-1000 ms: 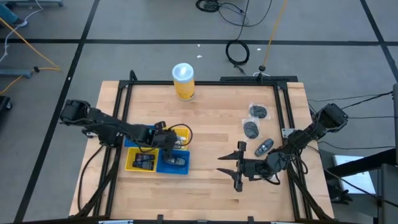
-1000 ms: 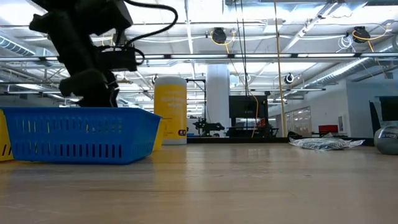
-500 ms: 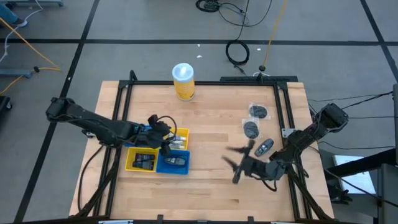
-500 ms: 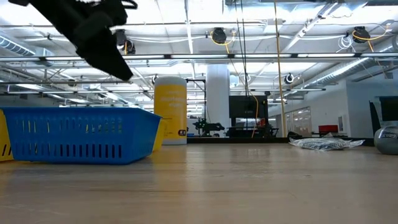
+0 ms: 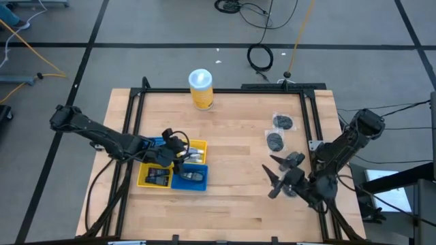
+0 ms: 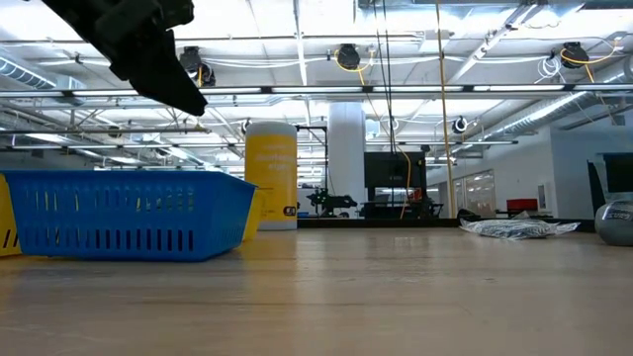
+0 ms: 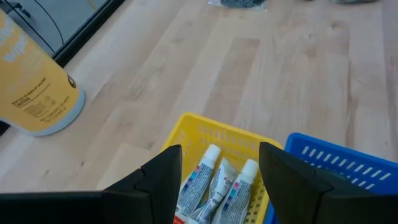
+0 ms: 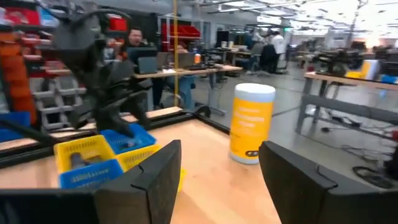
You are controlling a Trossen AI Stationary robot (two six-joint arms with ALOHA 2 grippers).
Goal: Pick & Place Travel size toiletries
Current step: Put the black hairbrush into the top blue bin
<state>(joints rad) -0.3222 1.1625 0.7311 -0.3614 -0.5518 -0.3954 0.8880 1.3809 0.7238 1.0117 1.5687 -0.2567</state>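
- Left hand [image 5: 182, 151] hangs above the yellow tray [image 7: 219, 138], fingers [image 7: 163, 180] apart with nothing between them.
- Left wrist view: small tubes [image 7: 219, 180] lie side by side in that yellow tray; a blue tray [image 7: 348, 169] touches it.
- Right hand [image 5: 279, 175] is raised over the right side of the counter [image 5: 231, 129], fingers apart and empty, tilted toward the trays.
- Two round dark toiletries [image 5: 275, 141] in clear wrappers lie near the counter's right edge, well apart from the trays; an oblong one sits just beside the right hand.
- Yellow canister [image 5: 201, 89] with white lid stands upright at the far edge.
- Right wrist view: people sit at desks beyond the counter.
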